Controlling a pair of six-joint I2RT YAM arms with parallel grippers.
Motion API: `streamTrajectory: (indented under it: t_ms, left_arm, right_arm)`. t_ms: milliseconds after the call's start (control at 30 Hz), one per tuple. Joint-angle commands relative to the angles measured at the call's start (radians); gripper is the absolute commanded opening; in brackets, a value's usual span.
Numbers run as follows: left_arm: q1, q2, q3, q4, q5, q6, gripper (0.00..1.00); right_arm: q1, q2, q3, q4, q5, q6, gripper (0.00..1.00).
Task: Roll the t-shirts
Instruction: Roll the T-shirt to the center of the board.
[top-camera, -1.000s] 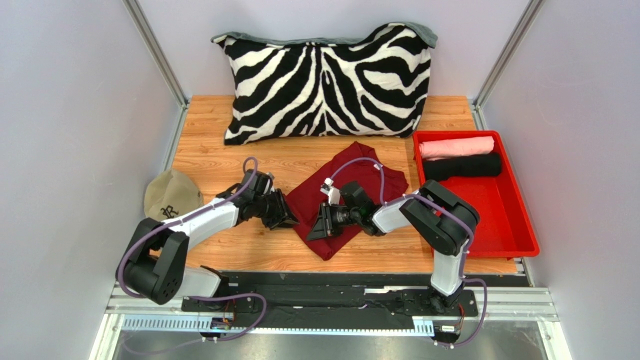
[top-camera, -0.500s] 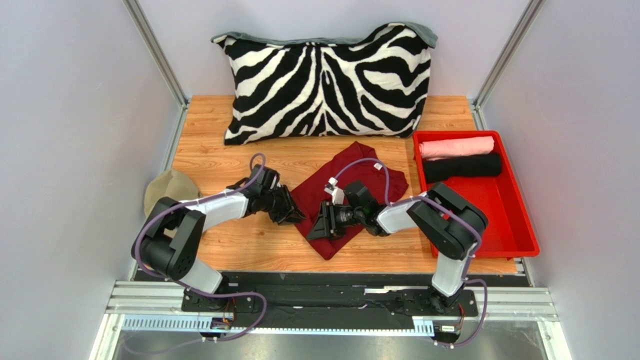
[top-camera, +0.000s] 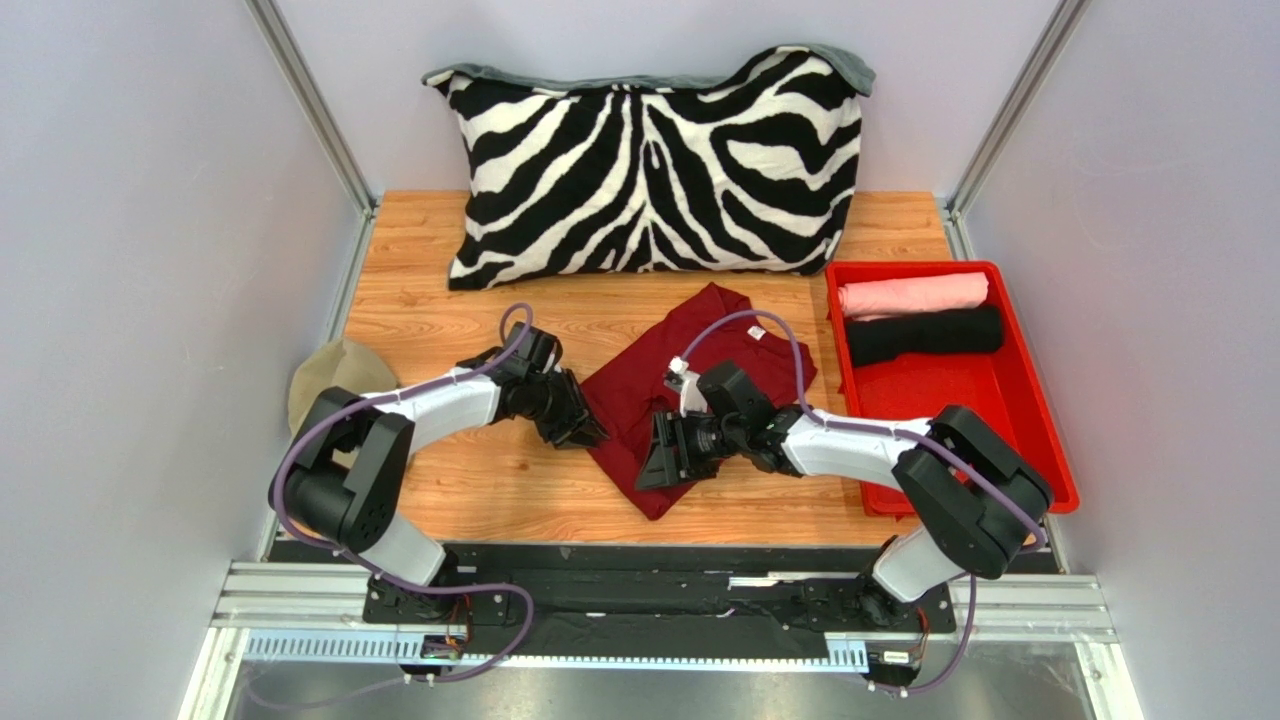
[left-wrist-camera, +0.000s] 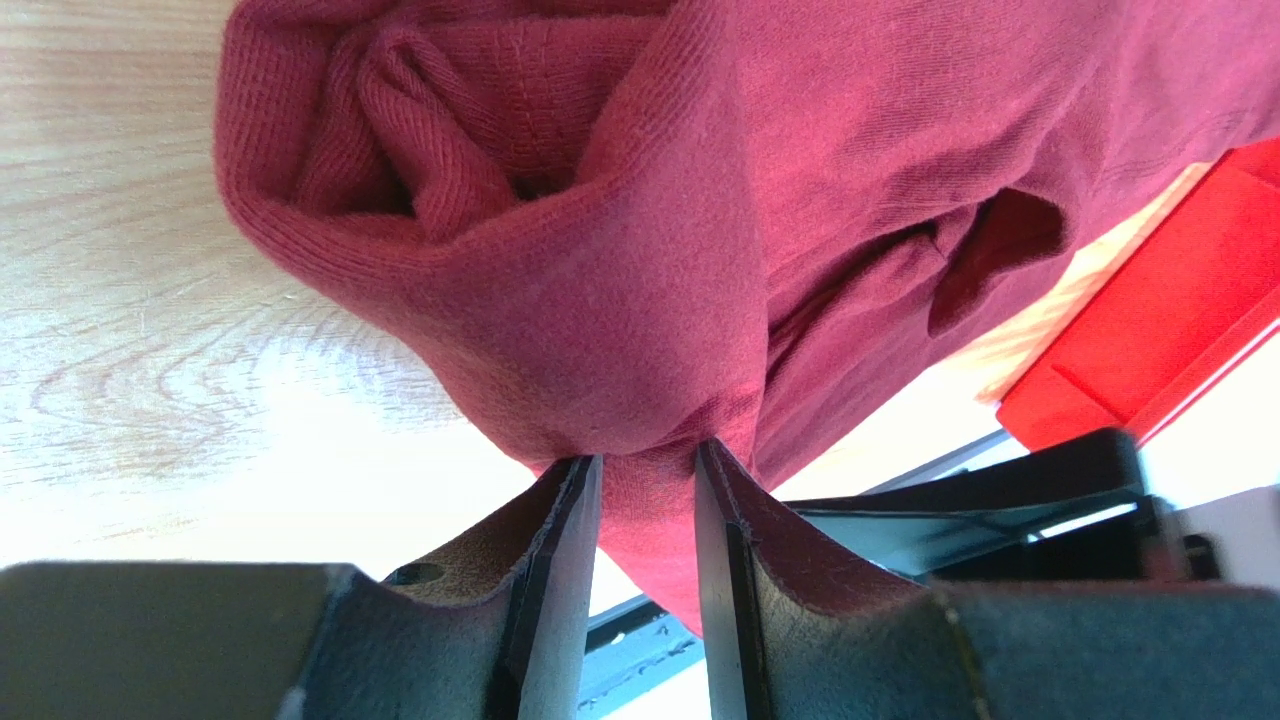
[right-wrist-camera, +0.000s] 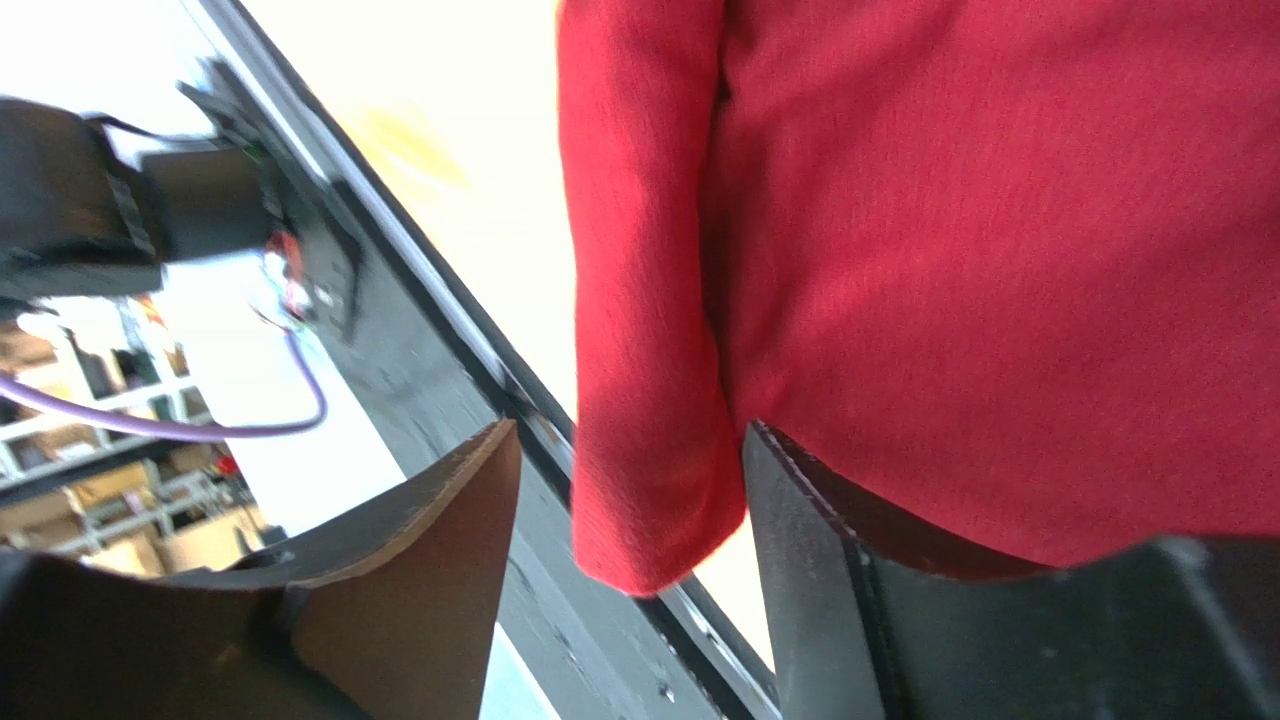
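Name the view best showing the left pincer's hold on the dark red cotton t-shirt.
Left wrist: the left pincer is closed on a fold of the dark red cotton t-shirt. Top external shows it at the shirt's left edge; right wrist shows cloth, no hold.

The left arm (top-camera: 436, 408) and the right arm (top-camera: 849, 446) each have a white and grey middle part and big round black joints. A thin purple cable (right-wrist-camera: 181, 432) runs along each arm. Both end effectors are black. The left end effector (left-wrist-camera: 646, 458) has two wide, pointy fingers (left-wrist-camera: 549, 600). The right end effector (right-wrist-camera: 628, 435) has wide, pointy ones. Both arms sit on a black bar (top-camera: 661, 600).
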Motion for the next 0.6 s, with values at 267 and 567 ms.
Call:
streamTrajectory:
  t_ms: [267, 567]
  left_arm:
    - [0.001, 0.036, 0.015, -0.054, -0.065, 0.014, 0.38]
    - [0.001, 0.041, 0.005, -0.051, -0.071, 0.013, 0.38]
  right_arm:
    - [0.068, 0.013, 0.035, -0.125, 0.052, -0.062, 0.51]
    - [0.005, 0.096, -0.089, 0.108, -0.060, 0.111, 0.18]
